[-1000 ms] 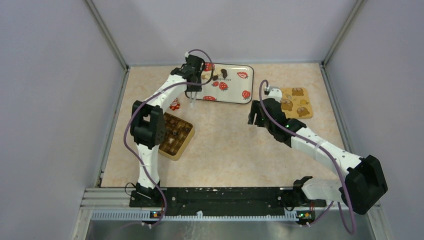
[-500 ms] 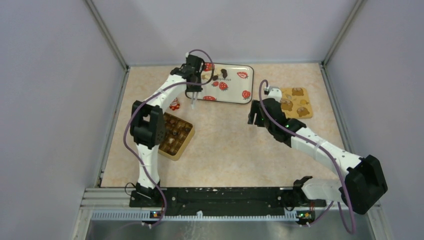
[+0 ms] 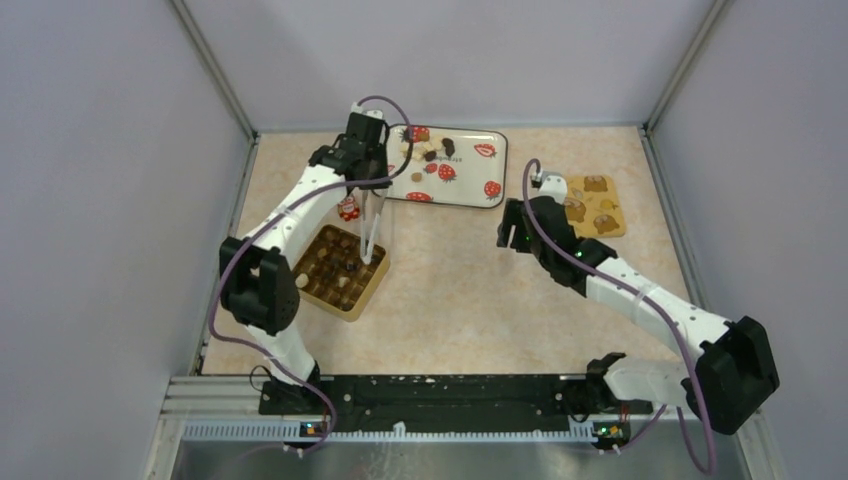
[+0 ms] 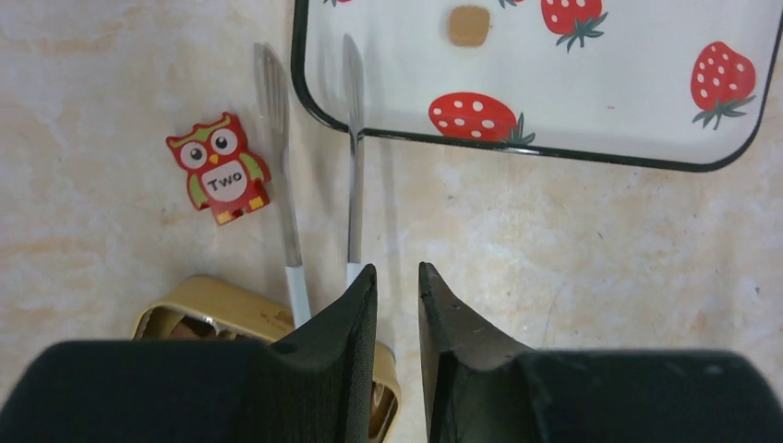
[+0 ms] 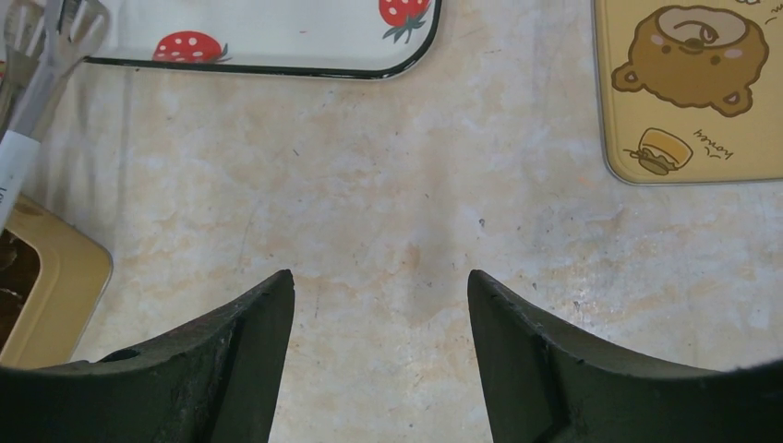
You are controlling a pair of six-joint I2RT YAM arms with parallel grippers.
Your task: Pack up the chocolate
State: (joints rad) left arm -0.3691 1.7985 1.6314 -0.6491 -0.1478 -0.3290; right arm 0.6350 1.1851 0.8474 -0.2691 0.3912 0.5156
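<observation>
We saw the beige marbled table (image 3: 460, 290) carrying everything. On its far side lay the white rectangular tray printed with red strawberries (image 3: 468, 170). A few small pieces of the chocolate (image 3: 428, 150), dark brown, tan and cream, clustered in its far left corner. Our left wrist view caught one tan square piece lying alone on it. The yellow square box (image 3: 372, 288), near the left arm, held more small brown pieces. The yellow bear-printed lid (image 3: 592, 205) lay flat on the right, well apart.

The left gripper (image 4: 397, 269), jaws almost together, hung empty above the white handles of the slim metal tongs (image 3: 370, 235). In the top view these crossed the box's far corner. The right gripper (image 5: 380, 275) hung over bare table, jaws wide apart. A small red owl figure (image 4: 219, 168) sat between tray and box.
</observation>
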